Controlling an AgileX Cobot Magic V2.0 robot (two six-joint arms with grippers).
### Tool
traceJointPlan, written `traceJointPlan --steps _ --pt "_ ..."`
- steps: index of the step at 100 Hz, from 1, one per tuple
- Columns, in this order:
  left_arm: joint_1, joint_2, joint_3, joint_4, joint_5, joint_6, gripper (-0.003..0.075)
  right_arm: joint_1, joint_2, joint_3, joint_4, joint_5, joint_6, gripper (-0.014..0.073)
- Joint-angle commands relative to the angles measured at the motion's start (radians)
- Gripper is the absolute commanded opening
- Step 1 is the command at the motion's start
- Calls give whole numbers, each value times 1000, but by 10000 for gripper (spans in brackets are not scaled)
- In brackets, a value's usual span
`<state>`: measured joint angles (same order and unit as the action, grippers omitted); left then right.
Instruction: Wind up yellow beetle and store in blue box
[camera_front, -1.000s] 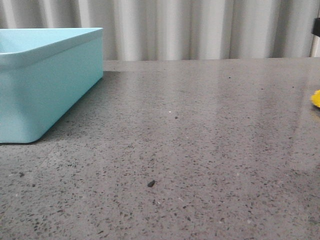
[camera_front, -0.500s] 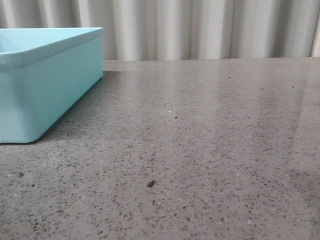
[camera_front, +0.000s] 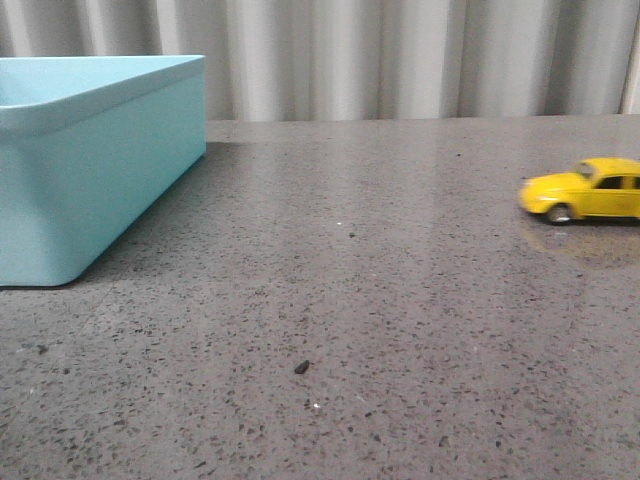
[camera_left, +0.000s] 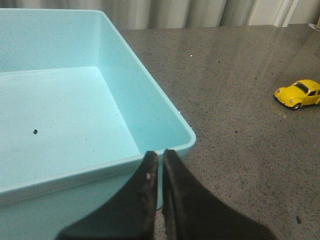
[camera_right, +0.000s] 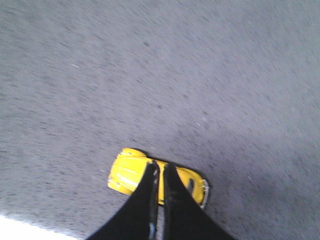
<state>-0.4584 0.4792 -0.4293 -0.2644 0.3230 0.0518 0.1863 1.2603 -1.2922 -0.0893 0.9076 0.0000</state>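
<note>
The yellow beetle (camera_front: 585, 190) stands on the grey table at the far right, nose to the left, partly cut by the picture's edge. It also shows in the left wrist view (camera_left: 298, 93). In the right wrist view the beetle (camera_right: 131, 172) lies below my right gripper (camera_right: 160, 167), which is shut and holds nothing; that view is blurred. The blue box (camera_front: 100, 170) stands at the far left, empty inside. My left gripper (camera_left: 160, 155) is shut and empty, over the box's near rim (camera_left: 165, 110) by its corner. Neither gripper shows in the front view.
A small dark crumb (camera_front: 302, 367) lies on the speckled table in front of me. A pale pleated curtain (camera_front: 400, 60) hangs behind the table's far edge. A dark speck (camera_left: 35, 131) lies on the box's floor.
A yellow bit at the right edge vanished half a second ago. Now the beetle is in view, further left on the table. A dark part at the upper right edge is gone.
</note>
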Motion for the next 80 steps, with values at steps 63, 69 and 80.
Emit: traceJointPlan --steps 63,69,80 --pt "-9 14 -38 -9 -25 -4 -21 134 -248 -19 10 -101 -9 -57" --pt "-9 24 -49 -9 -23 -4 -21 134 -296 6 10 -129 -9 -57" --pt "-9 56 -73 -9 -25 0 -21 134 -391 82 10 -205 -9 -57"
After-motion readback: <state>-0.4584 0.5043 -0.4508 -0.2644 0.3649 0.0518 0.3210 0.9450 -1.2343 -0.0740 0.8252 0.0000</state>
